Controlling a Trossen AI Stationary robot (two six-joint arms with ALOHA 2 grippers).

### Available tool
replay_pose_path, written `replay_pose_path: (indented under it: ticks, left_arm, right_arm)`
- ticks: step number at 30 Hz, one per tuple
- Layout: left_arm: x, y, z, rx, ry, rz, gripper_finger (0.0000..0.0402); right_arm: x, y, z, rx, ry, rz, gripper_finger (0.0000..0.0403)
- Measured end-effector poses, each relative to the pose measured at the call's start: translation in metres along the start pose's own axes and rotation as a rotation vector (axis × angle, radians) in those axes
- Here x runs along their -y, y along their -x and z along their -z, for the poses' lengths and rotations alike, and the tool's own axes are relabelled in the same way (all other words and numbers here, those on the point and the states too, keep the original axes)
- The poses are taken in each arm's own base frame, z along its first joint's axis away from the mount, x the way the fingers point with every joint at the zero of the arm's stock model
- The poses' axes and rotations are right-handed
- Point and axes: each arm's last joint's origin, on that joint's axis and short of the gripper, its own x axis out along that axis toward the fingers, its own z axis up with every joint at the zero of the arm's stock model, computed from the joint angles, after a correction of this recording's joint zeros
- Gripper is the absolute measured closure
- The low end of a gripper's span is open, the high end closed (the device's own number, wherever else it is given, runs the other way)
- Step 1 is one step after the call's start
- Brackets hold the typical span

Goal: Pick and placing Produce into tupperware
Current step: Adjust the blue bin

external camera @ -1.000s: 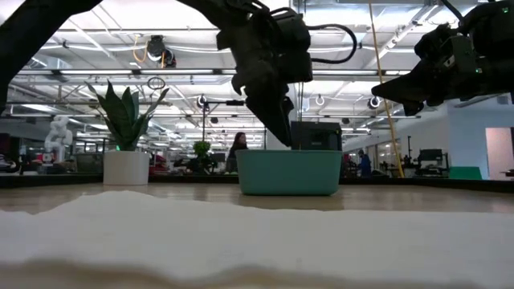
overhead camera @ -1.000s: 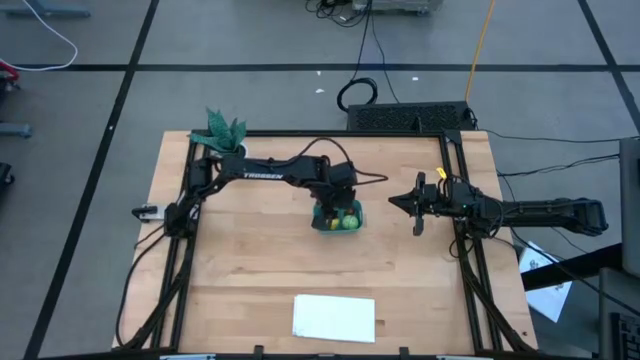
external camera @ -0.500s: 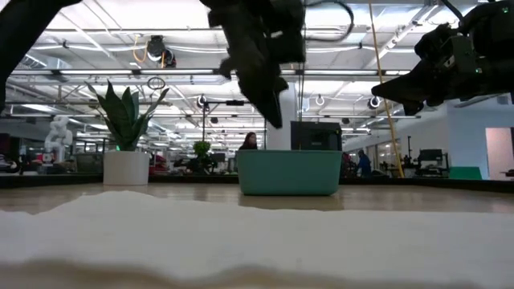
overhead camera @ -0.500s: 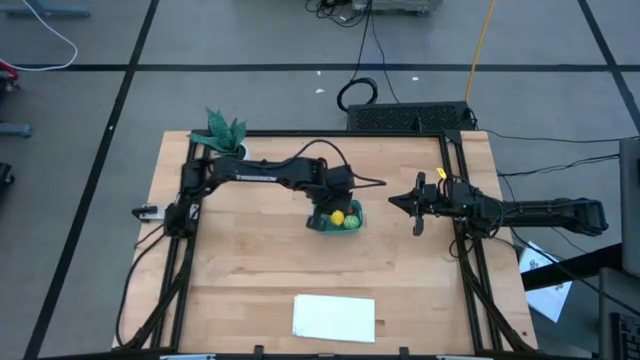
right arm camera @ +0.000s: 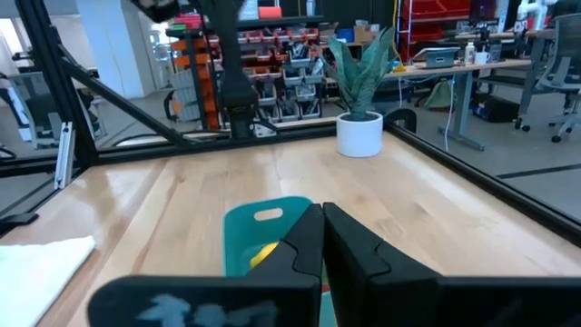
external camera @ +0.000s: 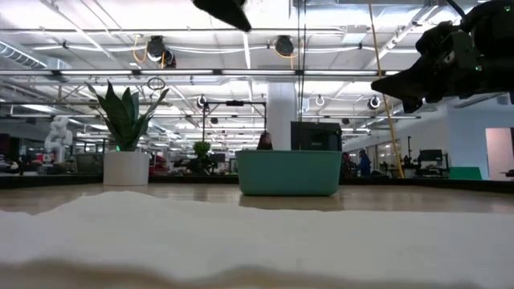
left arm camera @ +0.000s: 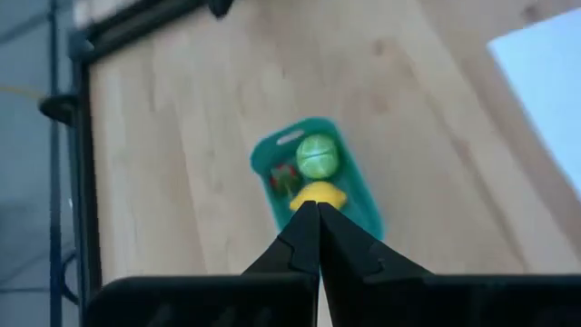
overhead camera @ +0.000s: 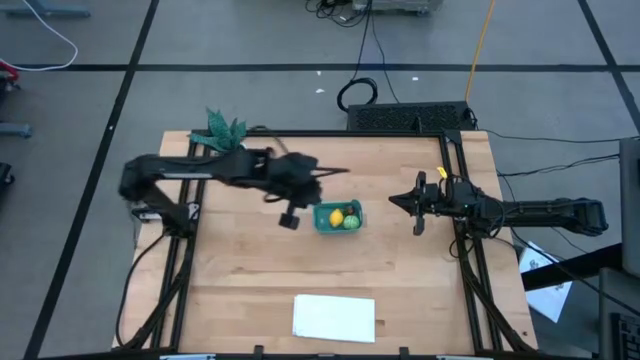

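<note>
In the high view we count one teal tupperware [overhead camera: 338, 217] just right of the frame's centre, on the wooden table [overhead camera: 250, 280]. Inside it we count three pieces of produce in the left wrist view: one round green piece [left arm camera: 318, 156], one small red piece [left arm camera: 283, 176] and one yellow lemon-like piece [left arm camera: 316, 193], all packed close together. From above, the yellow one [overhead camera: 336, 217] and the green one [overhead camera: 350, 222] are plain; the red one is hard to pick out there.

We see two arms. The left gripper [overhead camera: 289, 219] hangs just left of the tub, raised above the table, and in its wrist view its two fingers [left arm camera: 305, 238] are pressed together with nothing between them. The right gripper [overhead camera: 419, 203] sits at centre right, well apart from the tub, its fingers [right arm camera: 304, 247] likewise together and empty.

We also count one white sheet [overhead camera: 334, 317] at the lower centre and one potted plant [overhead camera: 222, 131] at the table's upper left corner.
</note>
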Motion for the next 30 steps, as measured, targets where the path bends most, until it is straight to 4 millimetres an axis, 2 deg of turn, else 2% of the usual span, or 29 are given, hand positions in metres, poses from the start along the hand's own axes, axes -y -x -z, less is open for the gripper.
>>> replay_pose_path:
  ticks: [6,9,14,20,25,30]
  left_arm:
    - [0.029,0.040,0.026,0.219,0.025,-0.105,0.0401]
    - [0.041,0.047,0.046,0.319,0.061,-0.127,0.0401]
    - [0.059,0.041,0.085,0.451,0.093,-0.107,0.0401]
    - [0.070,0.041,0.125,0.561,0.148,-0.144,0.0401]
    - [0.082,0.038,0.152,0.651,0.185,-0.156,0.0401]
    - [0.094,0.033,0.179,0.652,0.212,-0.203,0.0401]
  right_arm:
    - [0.000,0.000,-0.002,0.016,0.003,-0.006,0.0403]
    - [-0.001,0.000,-0.002,0.024,0.013,-0.015,0.0403]
    - [-0.005,0.000,-0.005,0.052,0.020,-0.041,0.0403]
    - [-0.009,0.001,-0.007,0.077,0.023,-0.106,0.0403]
    - [-0.012,0.002,-0.010,0.095,0.023,-0.157,0.0403]
    - [-0.012,0.004,-0.011,0.111,0.014,-0.157,0.0403]
